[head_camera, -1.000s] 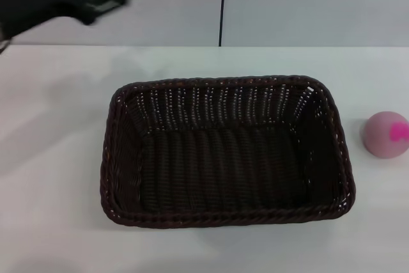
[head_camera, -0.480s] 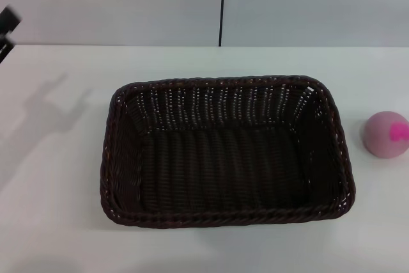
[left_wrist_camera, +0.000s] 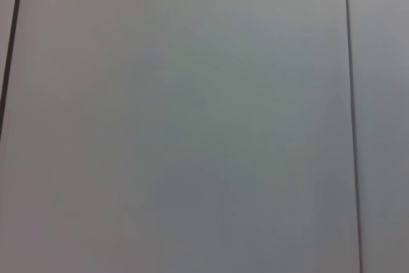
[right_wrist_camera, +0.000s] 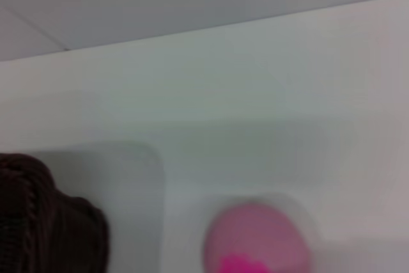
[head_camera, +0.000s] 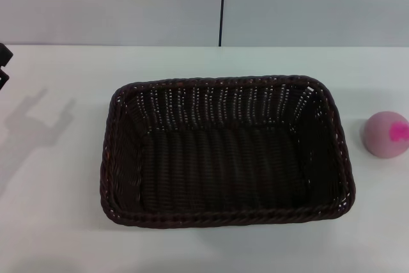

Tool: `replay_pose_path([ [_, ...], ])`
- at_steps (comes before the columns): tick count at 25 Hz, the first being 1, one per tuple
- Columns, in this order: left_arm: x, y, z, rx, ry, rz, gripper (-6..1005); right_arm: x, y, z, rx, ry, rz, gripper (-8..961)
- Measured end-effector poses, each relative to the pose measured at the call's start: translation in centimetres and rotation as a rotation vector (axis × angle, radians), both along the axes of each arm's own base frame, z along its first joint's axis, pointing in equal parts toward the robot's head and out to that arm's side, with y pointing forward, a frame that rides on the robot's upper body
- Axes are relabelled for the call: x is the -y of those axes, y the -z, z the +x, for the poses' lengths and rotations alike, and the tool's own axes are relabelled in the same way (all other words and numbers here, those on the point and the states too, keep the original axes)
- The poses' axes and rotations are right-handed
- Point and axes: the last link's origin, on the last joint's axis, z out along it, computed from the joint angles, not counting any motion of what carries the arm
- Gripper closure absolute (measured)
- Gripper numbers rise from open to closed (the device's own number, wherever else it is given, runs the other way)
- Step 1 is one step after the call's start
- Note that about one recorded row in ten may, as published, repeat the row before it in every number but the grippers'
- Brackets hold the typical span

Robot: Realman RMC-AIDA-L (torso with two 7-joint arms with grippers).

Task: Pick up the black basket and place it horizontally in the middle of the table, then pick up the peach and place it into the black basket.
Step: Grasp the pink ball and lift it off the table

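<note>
The large dark brown-black woven wicker basket (head_camera: 225,150) lies flat in the middle of the plain white table (head_camera: 64,222), its long side across the view. Nothing is inside it; only its woven floor shows. The small dusty-pink round peach (head_camera: 386,133) with a magenta patch sits on the table to the right of the basket, close to its right rim but not touching.

The left gripper (head_camera: 3,67) shows only as a dark sliver at the left edge, well apart from the basket; I cannot tell its jaws.

In the right wrist view the peach (right_wrist_camera: 257,238) and a basket corner (right_wrist_camera: 45,222) appear on the table.
</note>
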Motion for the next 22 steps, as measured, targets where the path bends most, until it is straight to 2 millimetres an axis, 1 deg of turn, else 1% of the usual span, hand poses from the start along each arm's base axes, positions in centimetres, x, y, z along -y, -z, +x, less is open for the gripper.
replay_pose_path([
  [1,0.0,0.1,0.0,0.003,-0.003,-0.002,363,-0.7,1.5,-0.1,-0.015,-0.018,-0.019,317],
  [2,0.0,0.0,-0.1,0.004,-0.007,0.002,363,-0.7,1.5,-0.1,-0.015,-0.018,-0.019,317],
  [5,-0.1,0.0,-0.2,0.006,-0.011,0.007,363,-1.4,3.4,0.0,-0.028,-0.026,-0.046,317],
  [6,-0.4,-0.1,-0.3,0.008,-0.021,0.011,363,-1.8,4.2,0.3,-0.032,-0.020,-0.052,317],
  [10,-0.7,-0.4,-0.3,0.009,-0.026,0.023,363,-2.2,4.6,0.5,-0.033,-0.012,-0.054,317],
  [16,-1.2,-0.4,-0.2,0.012,-0.022,0.028,363,-2.5,4.3,1.0,-0.008,0.011,-0.030,420],
  [22,-1.5,-0.4,0.0,-0.006,-0.015,0.039,363,-2.5,4.1,1.0,-0.005,0.008,-0.024,538],
])
